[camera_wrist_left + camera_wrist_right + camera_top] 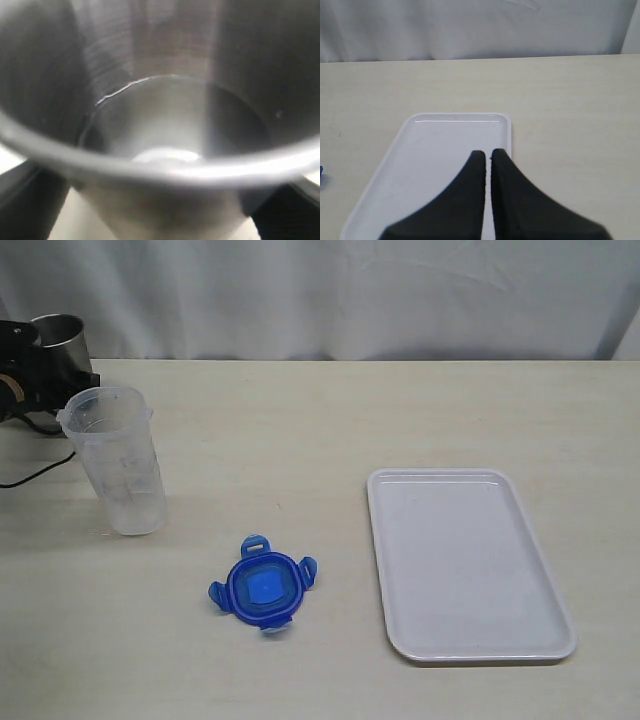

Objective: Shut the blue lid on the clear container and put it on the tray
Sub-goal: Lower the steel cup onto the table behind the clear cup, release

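L gripper [35, 375] straddles cup [60, 335], can't tell if gripping; container [120, 460] just beside, lid [262, 585] well apart. R gripper [487, 160] pinched closed, empty, over tray [445, 140].

Steel cup [165, 115] interior, blurred, between hand [160, 220] fingers [25, 200]

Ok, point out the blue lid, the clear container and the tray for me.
blue lid [263, 587], exterior view, on its square centre panel.
clear container [122, 465], exterior view, on its frosted side wall.
tray [465, 560], exterior view, on its bare white floor.
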`<state>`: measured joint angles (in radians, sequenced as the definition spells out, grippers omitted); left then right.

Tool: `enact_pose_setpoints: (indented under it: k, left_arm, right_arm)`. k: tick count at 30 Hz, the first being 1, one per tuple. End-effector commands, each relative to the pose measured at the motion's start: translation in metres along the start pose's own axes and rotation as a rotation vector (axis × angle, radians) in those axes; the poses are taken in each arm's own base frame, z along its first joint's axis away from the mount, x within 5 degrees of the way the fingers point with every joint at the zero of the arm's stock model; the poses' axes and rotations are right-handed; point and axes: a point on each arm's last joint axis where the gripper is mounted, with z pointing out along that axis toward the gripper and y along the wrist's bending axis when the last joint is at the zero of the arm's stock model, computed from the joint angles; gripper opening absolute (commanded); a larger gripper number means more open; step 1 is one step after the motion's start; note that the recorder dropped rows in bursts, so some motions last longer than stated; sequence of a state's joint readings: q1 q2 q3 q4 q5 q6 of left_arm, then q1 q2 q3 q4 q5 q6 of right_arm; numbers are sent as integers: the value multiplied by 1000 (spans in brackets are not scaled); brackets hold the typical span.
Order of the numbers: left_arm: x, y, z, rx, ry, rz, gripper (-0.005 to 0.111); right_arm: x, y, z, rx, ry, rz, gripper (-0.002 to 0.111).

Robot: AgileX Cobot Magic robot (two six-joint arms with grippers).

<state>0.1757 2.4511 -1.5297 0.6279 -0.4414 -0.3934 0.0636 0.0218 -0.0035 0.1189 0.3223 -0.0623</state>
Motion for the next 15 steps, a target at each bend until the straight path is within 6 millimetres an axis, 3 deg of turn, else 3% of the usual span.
enact_pose_setpoints:
  k: [1, 6, 15]
  left_arm:
    - [-6, 0, -1, -3, 3, -48, 91]
    - [-7, -2, -1, 23, -2, -21, 104]
    - [-7, -2, -2, 17, 10, -49, 105]
  right_arm:
    - [1, 0, 0, -3, 1, 0, 5]
    - [1, 0, 0, -3, 1, 0, 5]
    - [1, 0, 0, -3, 1, 0, 5]
